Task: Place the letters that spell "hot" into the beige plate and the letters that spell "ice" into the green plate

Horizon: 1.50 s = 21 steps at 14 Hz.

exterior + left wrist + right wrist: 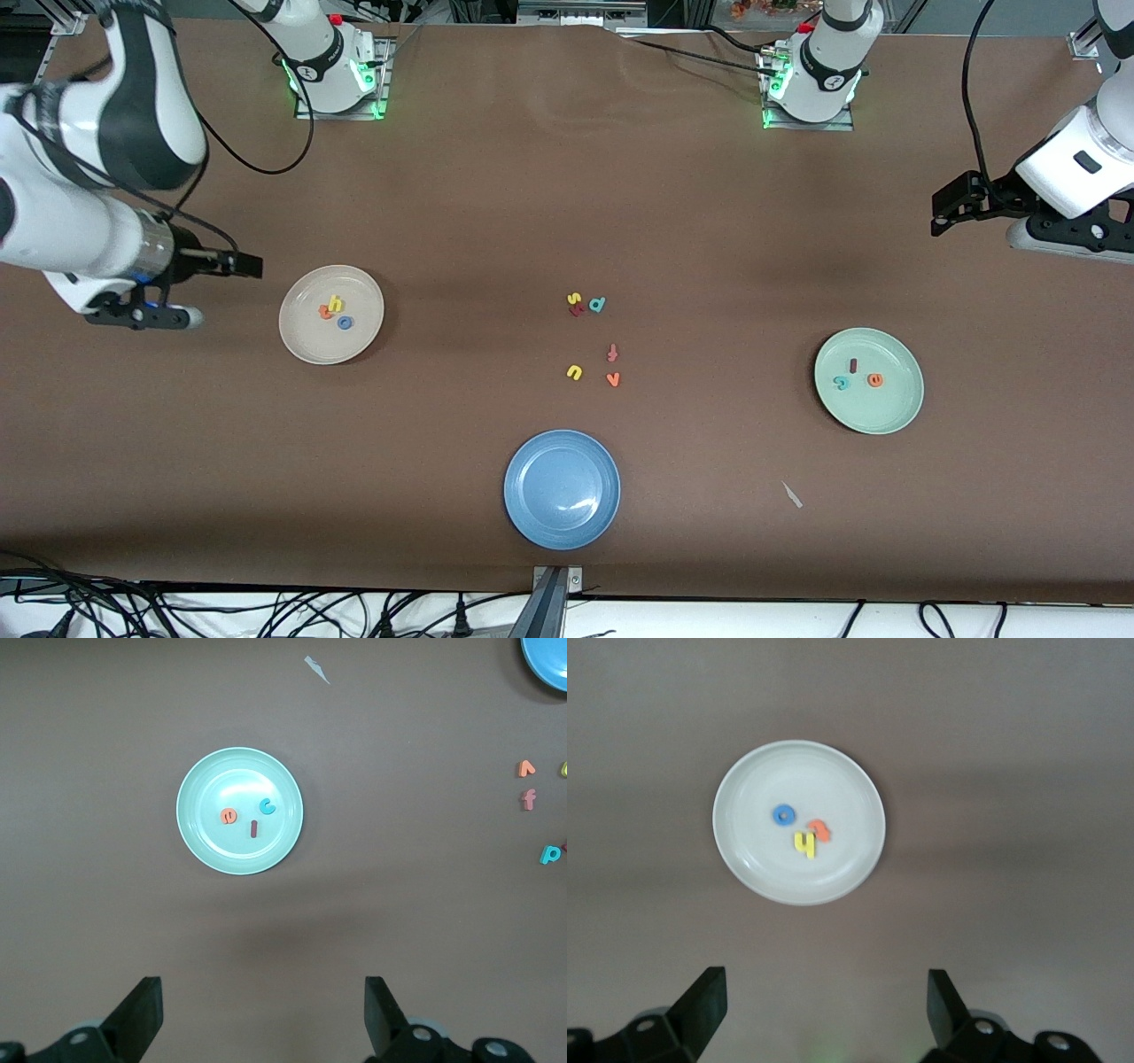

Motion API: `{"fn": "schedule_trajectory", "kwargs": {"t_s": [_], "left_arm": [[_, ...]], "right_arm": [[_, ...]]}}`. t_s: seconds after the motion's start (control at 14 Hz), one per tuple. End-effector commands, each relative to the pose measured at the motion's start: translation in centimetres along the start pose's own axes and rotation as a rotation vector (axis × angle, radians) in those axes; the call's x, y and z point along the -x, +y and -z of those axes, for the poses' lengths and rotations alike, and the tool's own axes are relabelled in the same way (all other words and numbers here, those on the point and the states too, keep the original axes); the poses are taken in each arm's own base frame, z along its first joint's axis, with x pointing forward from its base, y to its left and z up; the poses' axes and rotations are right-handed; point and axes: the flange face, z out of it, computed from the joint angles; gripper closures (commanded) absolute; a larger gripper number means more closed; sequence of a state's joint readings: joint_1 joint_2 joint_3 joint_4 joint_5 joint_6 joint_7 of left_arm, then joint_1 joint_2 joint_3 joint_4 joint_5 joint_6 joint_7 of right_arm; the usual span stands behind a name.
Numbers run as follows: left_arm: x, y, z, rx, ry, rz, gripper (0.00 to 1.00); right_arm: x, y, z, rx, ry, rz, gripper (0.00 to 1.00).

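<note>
Beige plate (331, 315): left of centre in the front view, holding yellow h (335, 304), blue o (345, 322), orange t (325, 312).
Green plate (869, 381): right side of the frame, holding red i (853, 364), teal c (842, 383), orange e (875, 380).
Left pincer (264, 1014): gaping, empty, at the frame's upper right edge.
Right pincer (826, 1012): gaping, empty, at the frame's left edge.

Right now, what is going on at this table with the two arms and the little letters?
Nothing is being handled: the left arm waits while the right arm moves, both with open, empty hands, the left hand near the pale green round plate, the right hand near the beige round plate. The beige plate holds the yellow "h", blue ring "o" and orange "t". The green plate holds the dark red "i", teal "c" and orange "e". The sorting looks finished.
</note>
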<state>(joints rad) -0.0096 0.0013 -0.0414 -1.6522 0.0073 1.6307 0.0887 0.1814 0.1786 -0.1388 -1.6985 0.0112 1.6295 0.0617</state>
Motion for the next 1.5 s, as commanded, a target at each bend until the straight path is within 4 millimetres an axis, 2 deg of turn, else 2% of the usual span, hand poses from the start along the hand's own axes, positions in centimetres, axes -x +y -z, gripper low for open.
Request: {"fn": "schedule_trajectory", "kwargs": {"t_s": [0.0,0.21,0.43,0.78,1.07,1.21,1.43], "left_arm": [[-0.5,0.2,1.2,-0.009,0.014,-0.008,0.0],[-0.8,0.0,1.4,-0.009,0.017,-0.008,0.0],[-1.0,-0.1,0.8,-0.005,0.002,-0.006,0.0],[-0.8,-0.1,1.0,-0.007,0.001,-0.006,0.0],[-0.8,-0.1,1.0,-0.007,0.001,-0.008,0.0],[-0.9,-0.1,0.9,-0.007,-0.001,-0.006,0.0],[-0.8,-0.1,1.0,-0.007,0.001,-0.006,0.0]], "right_arm": [[3.4,1.1,4.8,0.053,0.017,0.056,0.0],[6.8,2.0,7.7,0.031,0.023,0.044,0.0],[8.4,2.3,9.4,-0.014,0.052,0.048,0.0],[8.8,2.4,9.9,-0.015,0.11,0.052,0.0],[9.0,2.3,9.5,-0.021,0.151,0.055,0.0],[7.7,1.7,8.3,-0.016,0.118,0.06,0.0],[7.1,1.7,8.9,-0.016,0.11,0.045,0.0]]}}
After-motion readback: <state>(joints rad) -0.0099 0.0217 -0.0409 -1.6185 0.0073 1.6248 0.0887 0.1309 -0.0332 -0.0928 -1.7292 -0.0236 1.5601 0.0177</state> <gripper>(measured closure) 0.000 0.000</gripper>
